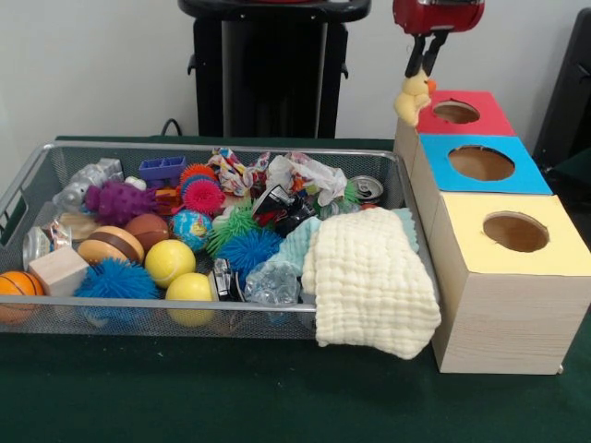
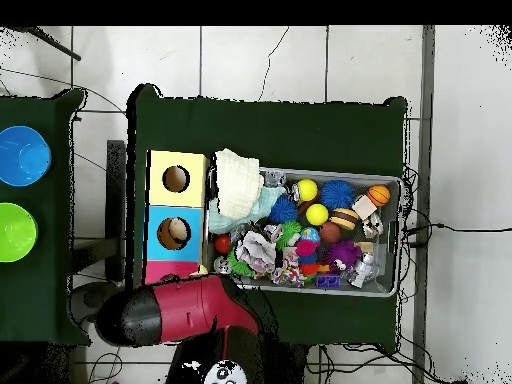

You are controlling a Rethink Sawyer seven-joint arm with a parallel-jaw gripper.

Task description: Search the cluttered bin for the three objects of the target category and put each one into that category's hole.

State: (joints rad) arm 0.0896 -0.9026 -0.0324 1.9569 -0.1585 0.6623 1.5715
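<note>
One gripper [image 1: 417,81] clamped on yellow plush toy [image 1: 412,100], beside red box hole [image 1: 456,113].

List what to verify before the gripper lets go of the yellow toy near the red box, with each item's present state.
1. Gripper shut on the yellow toy: ok.
2. Toy clear of the bin: ok.
3. Toy directly over the red box hole: not ok, it hangs at the box's edge.
4. Hole unblocked: ok.
5. Red box matches the toy's category: cannot tell.
</note>
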